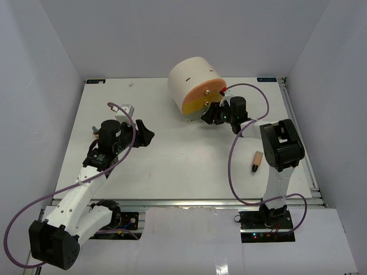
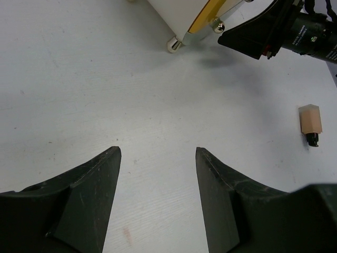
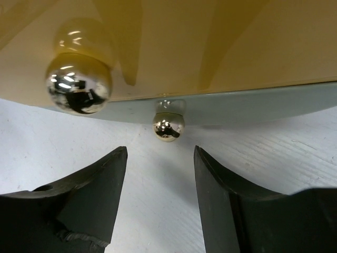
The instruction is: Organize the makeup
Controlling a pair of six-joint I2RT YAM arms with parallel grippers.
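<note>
- Our right gripper [image 3: 160,153] is released, jaws apart, just short of the small shiny knob [image 3: 168,126] on the drum [image 1: 192,80].
- Our left gripper [image 2: 158,153] hangs released above the bench [image 2: 105,79].
- One tan tube [image 1: 256,161] lies on the bench's right side, apart from the drum.

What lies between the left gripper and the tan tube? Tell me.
Only bare table between left gripper and tan tube, in the left wrist view.

Bright even light, soft shadows, glints on chrome knobs [image 3: 79,83]
</note>
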